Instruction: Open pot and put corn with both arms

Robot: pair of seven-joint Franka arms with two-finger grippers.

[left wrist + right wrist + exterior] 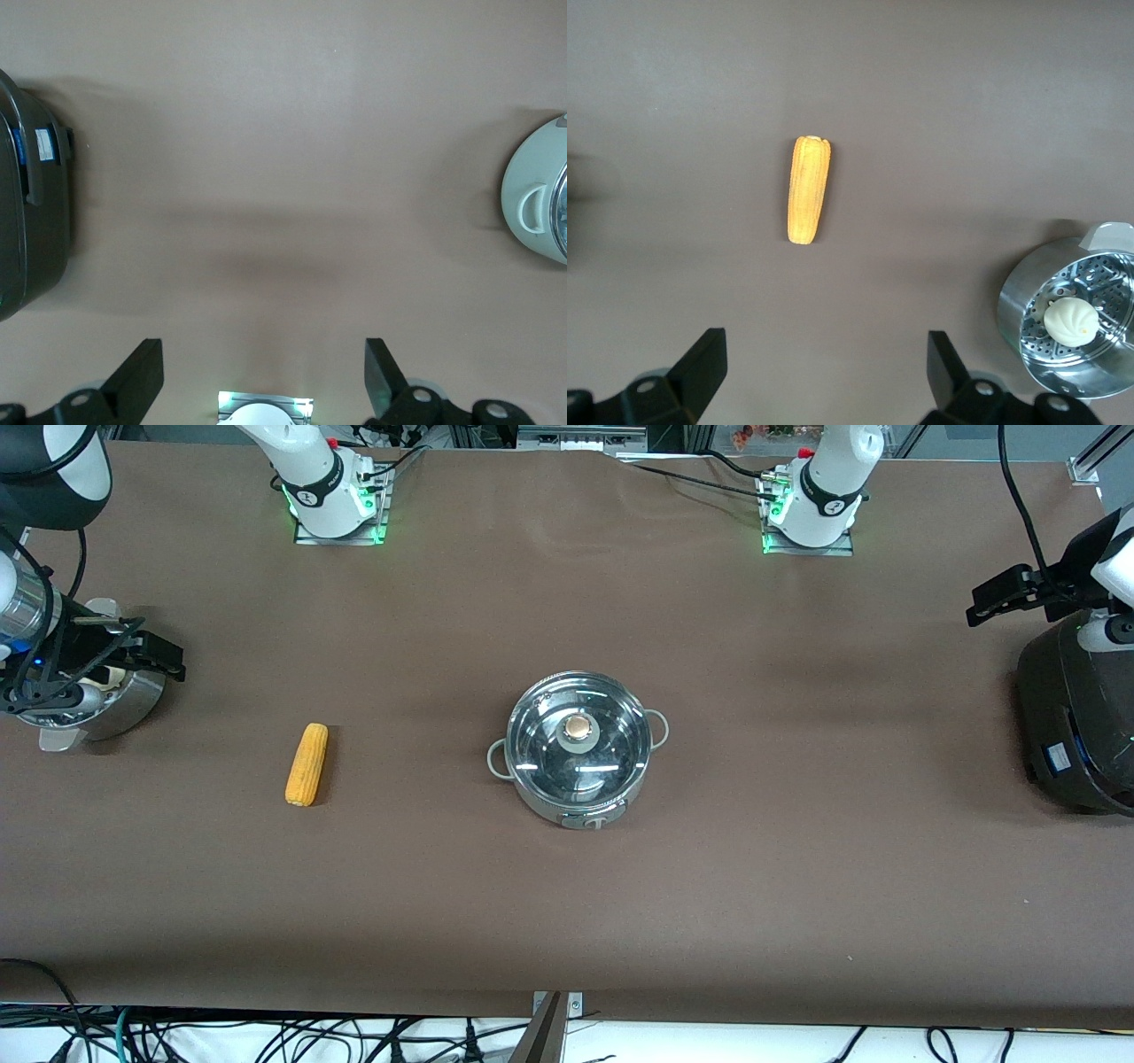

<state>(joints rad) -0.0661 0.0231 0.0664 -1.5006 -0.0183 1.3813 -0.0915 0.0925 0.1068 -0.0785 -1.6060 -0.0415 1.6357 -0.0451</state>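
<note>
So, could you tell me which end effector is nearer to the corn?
The right. The right end effector hangs over the steamer basket at its own end, beside the corn. The left end effector is above the black cooker, past the pot.

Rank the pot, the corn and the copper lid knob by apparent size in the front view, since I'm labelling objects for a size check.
Largest to smallest:
1. pot
2. corn
3. knob, sitting on the pot's glass lid
The differences are clear, so nearness to the camera does not blur this order.
</note>
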